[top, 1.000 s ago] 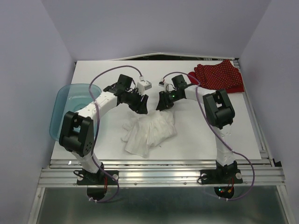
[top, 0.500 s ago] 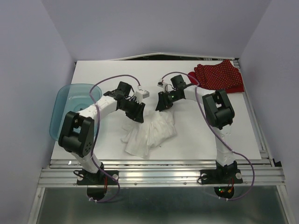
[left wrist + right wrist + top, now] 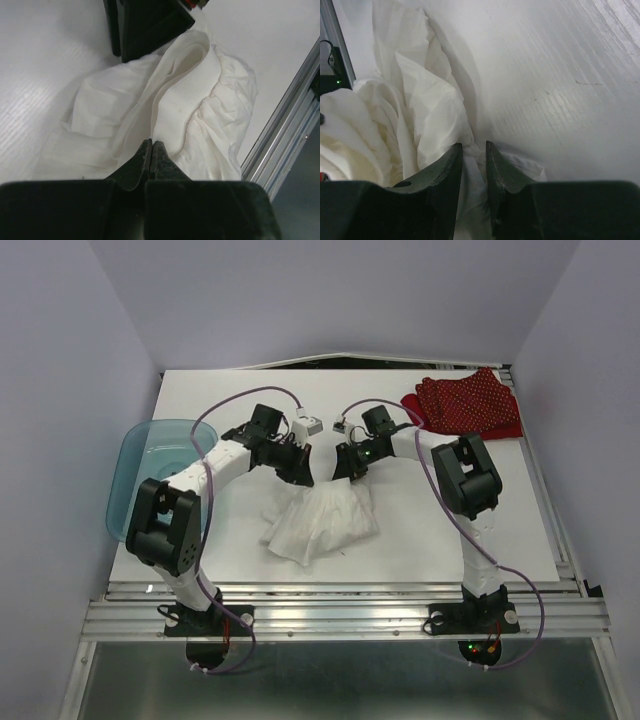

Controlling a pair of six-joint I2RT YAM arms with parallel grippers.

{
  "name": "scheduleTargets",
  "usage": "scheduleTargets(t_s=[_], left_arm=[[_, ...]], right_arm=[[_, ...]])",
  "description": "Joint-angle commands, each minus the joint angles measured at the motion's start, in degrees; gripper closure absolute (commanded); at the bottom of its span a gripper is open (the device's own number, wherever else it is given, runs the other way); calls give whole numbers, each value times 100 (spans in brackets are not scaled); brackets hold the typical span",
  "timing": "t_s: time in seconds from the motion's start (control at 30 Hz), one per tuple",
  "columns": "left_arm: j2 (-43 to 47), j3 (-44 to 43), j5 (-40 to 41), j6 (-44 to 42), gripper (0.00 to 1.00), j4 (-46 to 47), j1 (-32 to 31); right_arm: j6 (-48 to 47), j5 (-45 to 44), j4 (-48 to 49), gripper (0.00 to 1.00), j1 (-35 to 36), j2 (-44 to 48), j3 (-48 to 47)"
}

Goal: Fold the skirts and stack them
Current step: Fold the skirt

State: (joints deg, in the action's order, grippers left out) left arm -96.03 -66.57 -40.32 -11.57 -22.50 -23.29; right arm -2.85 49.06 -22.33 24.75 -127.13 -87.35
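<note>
Count here is two skirts, one tub, two grippers. The white skirt (image 3: 322,525) sits crumpled mid-table, and the red dotted skirt (image 3: 465,405) lies at the upper right of the table (image 3: 500,520), well apart from it. The right gripper (image 3: 474,147) is closing on a bunch of the white skirt. The left gripper (image 3: 151,145) is clamped tight at a fold; can't tell if cloth's caught. The teal tub (image 3: 150,465) hangs off the left edge.

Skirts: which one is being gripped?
The white skirt, with the right arm's fingers closing on it; the red polka-dot skirt lies untouched at the far right corner.
</note>
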Motion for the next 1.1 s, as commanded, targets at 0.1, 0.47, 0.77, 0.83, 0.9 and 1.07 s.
scheduleTargets(t_s=[0.1, 0.47, 0.77, 0.83, 0.9, 1.07], left_arm=[[743, -226, 339, 401, 100, 773, -27], [-335, -49, 858, 928, 100, 1758, -27], [-1628, -524, 1306, 1034, 100, 1381, -27], [-1787, -612, 1438, 1060, 100, 1284, -44], [-1840, -673, 1491, 1078, 100, 1240, -62], [-1858, -665, 1571, 1122, 100, 1195, -123]], right_arm=[[-400, -177, -202, 69, 161, 66, 306], [-444, -46, -123, 70, 161, -31, 350], [-479, -1114, -254, 71, 161, 232, 307], [-488, -1772, -368, 70, 48, 407, 254], [-506, -2223, -413, 68, -92, 583, 236], [-541, -3463, -782, 62, -471, 1451, -36]])
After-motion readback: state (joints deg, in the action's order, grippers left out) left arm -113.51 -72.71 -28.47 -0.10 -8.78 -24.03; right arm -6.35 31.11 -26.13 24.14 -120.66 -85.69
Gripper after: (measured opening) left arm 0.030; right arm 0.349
